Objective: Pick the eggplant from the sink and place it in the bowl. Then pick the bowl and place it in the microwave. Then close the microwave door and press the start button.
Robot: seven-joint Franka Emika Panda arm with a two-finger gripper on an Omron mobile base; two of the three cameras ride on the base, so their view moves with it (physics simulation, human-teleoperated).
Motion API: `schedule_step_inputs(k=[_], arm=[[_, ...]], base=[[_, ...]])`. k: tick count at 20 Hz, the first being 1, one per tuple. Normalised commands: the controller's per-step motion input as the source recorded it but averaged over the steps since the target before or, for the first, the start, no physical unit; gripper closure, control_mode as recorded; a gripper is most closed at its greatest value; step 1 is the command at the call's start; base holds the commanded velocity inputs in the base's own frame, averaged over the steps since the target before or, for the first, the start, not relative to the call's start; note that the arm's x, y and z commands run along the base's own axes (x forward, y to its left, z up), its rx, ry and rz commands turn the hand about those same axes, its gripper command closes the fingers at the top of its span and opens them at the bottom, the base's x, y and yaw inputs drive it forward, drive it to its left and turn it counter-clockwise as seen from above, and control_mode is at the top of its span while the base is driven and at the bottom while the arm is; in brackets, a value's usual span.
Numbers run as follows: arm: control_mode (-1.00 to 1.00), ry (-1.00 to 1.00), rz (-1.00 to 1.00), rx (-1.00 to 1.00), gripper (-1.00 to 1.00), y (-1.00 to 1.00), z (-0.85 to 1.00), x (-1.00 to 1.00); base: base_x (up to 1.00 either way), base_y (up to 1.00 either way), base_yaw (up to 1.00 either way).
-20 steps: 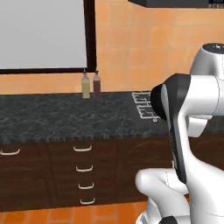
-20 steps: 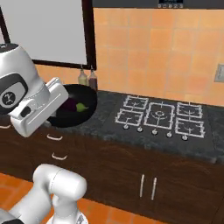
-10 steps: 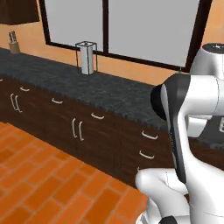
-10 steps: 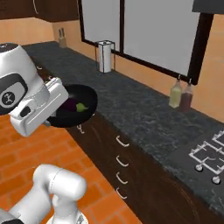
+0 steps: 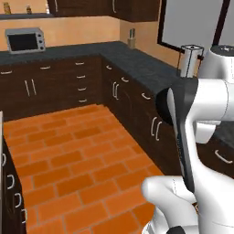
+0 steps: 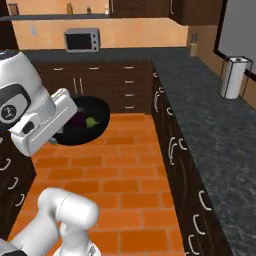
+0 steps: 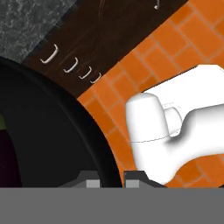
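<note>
The glossy black bowl (image 6: 85,131) hangs in the air over the orange floor, held level in front of my arm. The dark purple eggplant (image 6: 79,120) lies inside it, green stem end to the right; in the hand view the eggplant (image 7: 8,159) shows at the far left inside the bowl (image 7: 48,140). My gripper (image 7: 112,179) is shut on the bowl's rim, one fingertip inside the rim and one outside. The sink is out of view; the microwave and its door are in view on the far counter.
A dark L-shaped counter (image 6: 210,115) with drawers runs along the right and the far wall. On it stand a paper towel holder (image 6: 232,77), a knife block (image 5: 132,38) and a small silver microwave. Orange brick floor (image 5: 77,155) lies open in the middle.
The whole picture has swung sideways as the base turns: the stove has passed out of view, and the kitchen corner and floor have come in. The bowl stays in the same grip.
</note>
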Motion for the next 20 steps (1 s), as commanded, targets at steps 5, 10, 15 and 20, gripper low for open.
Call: schedule_step_inputs(k=[5,10,15,20], arm=[[1.00,0.00,0.00,0.00,1.00,0.00,0.00,0.00],[1.00,0.00,0.00,0.00,1.00,0.00,0.00,0.00],[1.00,0.00,0.00,0.00,1.00,0.00,0.00,0.00],[1.00,0.00,0.00,0.00,1.00,0.00,0.00,0.00]], base=[[0.51,-0.35,0.64],[0.74,-0.35,0.58],[1.00,-0.44,0.62],[0.93,-0.82,0.50]])
